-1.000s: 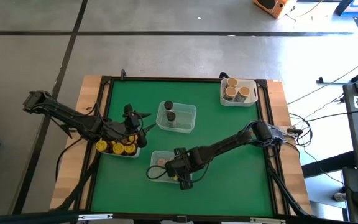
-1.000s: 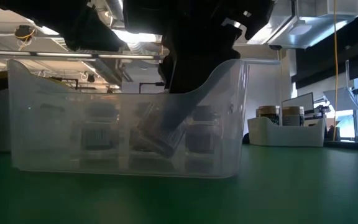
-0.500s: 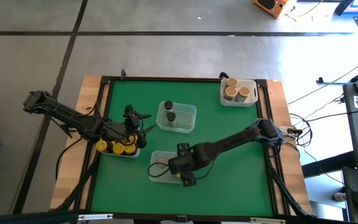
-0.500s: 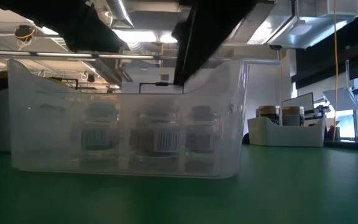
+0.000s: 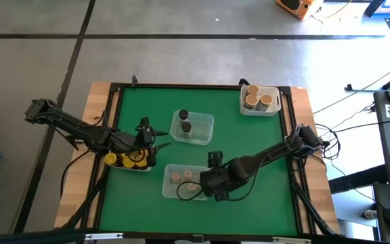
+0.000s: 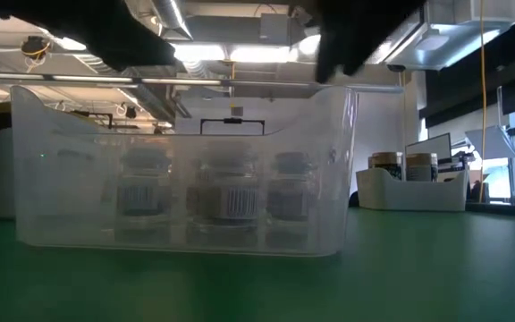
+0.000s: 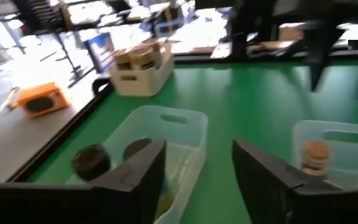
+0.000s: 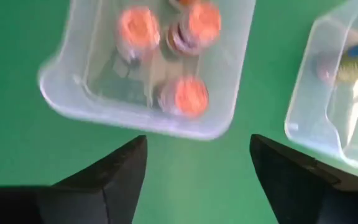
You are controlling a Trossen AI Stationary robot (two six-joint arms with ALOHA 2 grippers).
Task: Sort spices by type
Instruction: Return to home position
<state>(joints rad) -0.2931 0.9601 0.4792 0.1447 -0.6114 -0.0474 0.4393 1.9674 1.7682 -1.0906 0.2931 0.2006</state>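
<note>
— So, how far along is the sorting?

— Nearly done, I judge. The left gripper [image 5: 154,139] hangs open and empty over the yellow jars [image 5: 128,160]. The black-lidded jars [image 5: 184,126] fill the middle tub [image 5: 207,122], the pink-lidded jars [image 5: 181,178] the front tub [image 5: 168,190]. The right gripper [image 5: 207,184] gapes empty beside it. The tan jars [image 5: 256,100] sit far right. Only parking the arms seems left.

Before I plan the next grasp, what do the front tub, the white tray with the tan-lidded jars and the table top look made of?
Front tub: clear glossy plastic, it seems; jars show through its wall. White tray: opaque, smooth, likely plastic; nothing shows through its side. Table top: green, dull-looking; perhaps felt or a mat, cannot tell.
</note>
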